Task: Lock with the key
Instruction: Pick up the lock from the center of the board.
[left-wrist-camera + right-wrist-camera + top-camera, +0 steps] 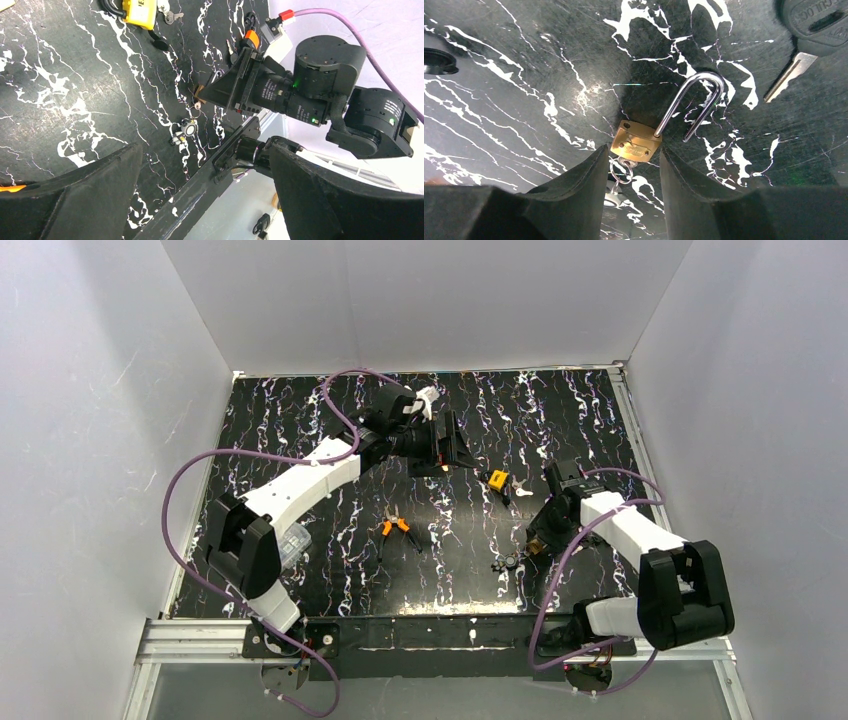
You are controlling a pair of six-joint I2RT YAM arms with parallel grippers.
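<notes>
While the brass padlock lies flat on the counter with its shackle sprung open, the right arm's jaws stand at its keyhole end, one finger either side of the key that sits in the lock's underside. They are drawn in to about the width of the lock's body, fingertips at its two bottom corners. From where I stand I cannot tell whether they pinch the body or only flank it; the key between them looks untouched on both sides. The shackle's free leg ends beside the body, on the side away from the empty hole, so to my eye the lock cannot snap shut as it lies.

I'd judge the sound way is to pin the body first so it cannot skate on the slick counter. Then swing the free leg round over its hole, press it home along the line of the legs, and only then turn the key by its head, not by the ring dangling from it. A slanted push would likely just spin the lock.

The left arm's jaws hang spread wide and empty, well off to the far left of the brass padlock, so any bracing help is a long reach away. A second, black-headed key lies just beyond the shackle's bend and wants leaving alone
</notes>
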